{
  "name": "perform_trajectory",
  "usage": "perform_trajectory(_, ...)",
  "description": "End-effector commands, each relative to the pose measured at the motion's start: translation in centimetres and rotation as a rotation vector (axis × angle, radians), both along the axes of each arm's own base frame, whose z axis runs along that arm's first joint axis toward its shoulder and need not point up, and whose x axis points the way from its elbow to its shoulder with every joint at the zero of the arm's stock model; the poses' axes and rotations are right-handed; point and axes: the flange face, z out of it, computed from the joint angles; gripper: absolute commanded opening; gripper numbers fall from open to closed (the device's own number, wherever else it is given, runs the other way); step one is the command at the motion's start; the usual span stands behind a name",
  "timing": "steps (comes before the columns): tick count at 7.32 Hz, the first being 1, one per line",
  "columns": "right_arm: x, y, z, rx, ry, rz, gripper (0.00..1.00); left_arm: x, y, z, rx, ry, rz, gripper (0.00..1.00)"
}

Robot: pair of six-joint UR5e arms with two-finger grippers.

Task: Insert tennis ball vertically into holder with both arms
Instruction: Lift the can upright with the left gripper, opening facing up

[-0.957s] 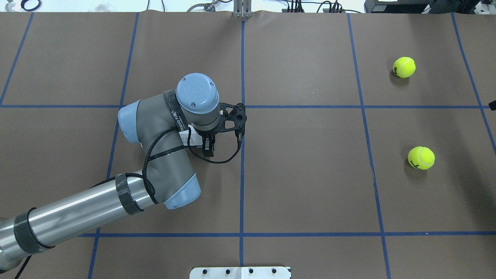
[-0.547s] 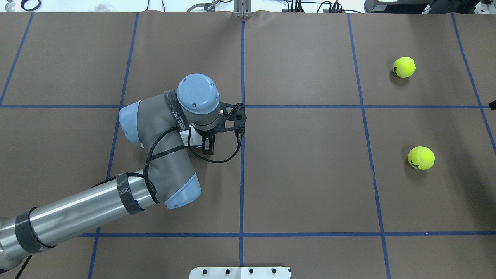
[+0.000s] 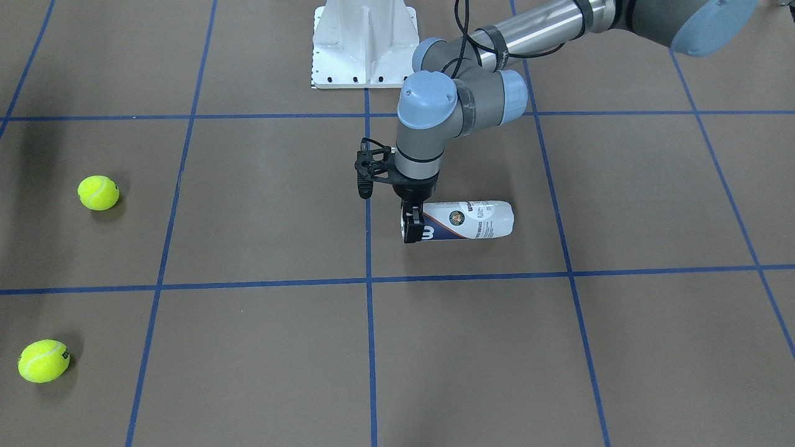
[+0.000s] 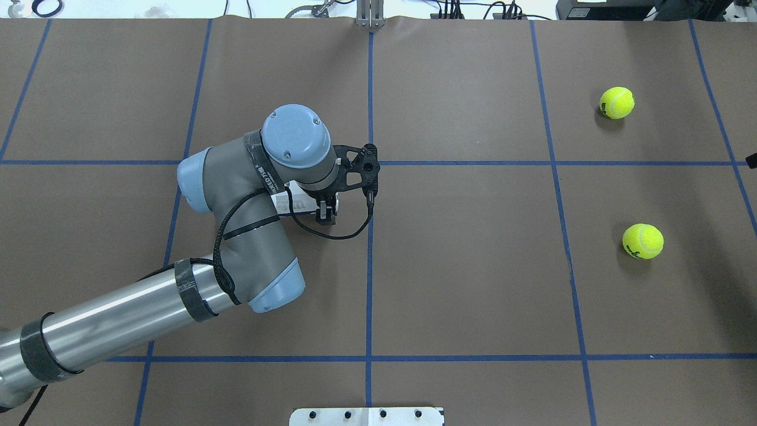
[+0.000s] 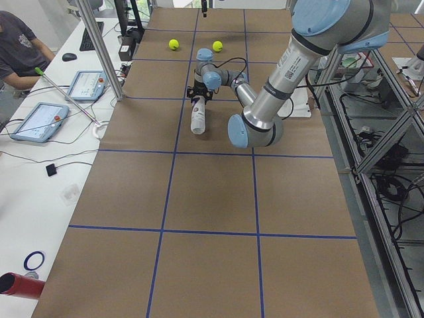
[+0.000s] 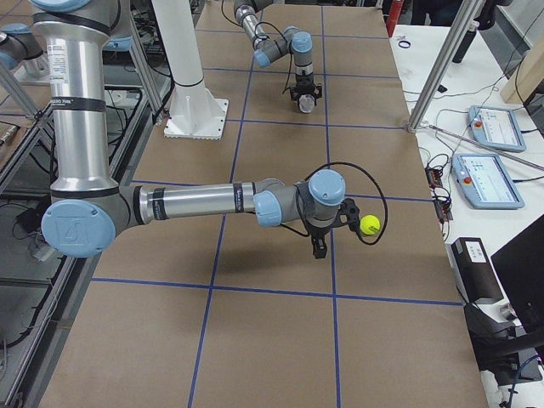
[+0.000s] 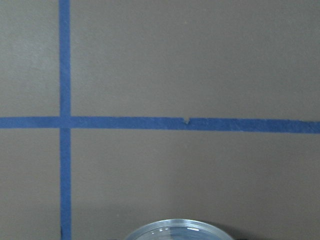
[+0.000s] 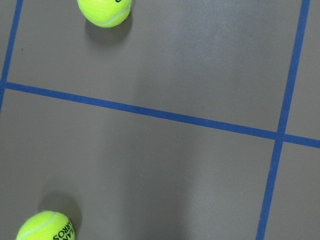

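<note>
The holder [image 3: 469, 220] lies on its side on the brown table, its label facing up. My left gripper [image 3: 411, 226] points down and is shut on the holder's navy end. In the overhead view my left arm hides most of the holder [image 4: 294, 204], next to the left gripper [image 4: 327, 212]. The holder's clear rim [image 7: 175, 231] shows at the bottom of the left wrist view. Two yellow tennis balls [image 4: 617, 102] [image 4: 643, 241] lie on the right side. My right gripper [image 6: 318, 249] hovers next to one ball [image 6: 369, 224]; I cannot tell whether it is open. The right wrist view shows both balls [image 8: 105, 10] [image 8: 45, 227] below.
The white pedestal base [image 3: 363, 43] stands at the robot's edge of the table. Blue tape lines [image 4: 369, 260] grid the brown cover. A metal post [image 6: 442, 59] and tablets [image 6: 497, 178] stand beside the table's far edge.
My left gripper has shifted a little away from the robot, and the holder's end has moved with it. The two balls have not moved.
</note>
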Motion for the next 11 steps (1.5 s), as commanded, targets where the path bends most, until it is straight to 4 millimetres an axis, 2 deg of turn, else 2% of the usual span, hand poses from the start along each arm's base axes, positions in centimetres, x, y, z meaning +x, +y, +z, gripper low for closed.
perform_trajectory(1,0.0,-0.1,-0.2,0.004,-0.001,0.001,0.99,-2.6,-1.4,-3.8,0.060,0.250,-0.207,0.73)
perform_trajectory(4,-0.1,-0.6,-0.7,0.015,-0.001,0.000,0.99,-5.6,-1.1,-7.9,0.018,0.696,-0.456,0.72)
perform_trajectory(6,-0.3,-0.9,-1.3,0.025,-0.003,-0.001,0.99,-7.1,0.7,-6.6,-0.074,1.024,-0.537,0.72)
perform_trajectory(7,-1.1,-1.2,-2.3,0.002,-0.008,0.022,0.99,-6.4,2.6,-6.4,-0.067,1.155,-0.562,0.72)
perform_trajectory(9,-4.9,-1.0,-4.7,-0.055,-0.054,0.121,0.99,-3.4,6.5,-4.4,-0.071,1.301,-0.628,0.69)
perform_trajectory(10,-6.5,-0.5,-5.2,-0.062,-0.086,0.153,0.99,-3.7,6.8,-3.4,-0.064,1.373,-0.638,0.69)
perform_trajectory(11,-6.9,-0.3,-5.3,-0.051,-0.091,0.159,0.99,-2.8,7.3,-1.8,-0.064,1.392,-0.624,0.67)
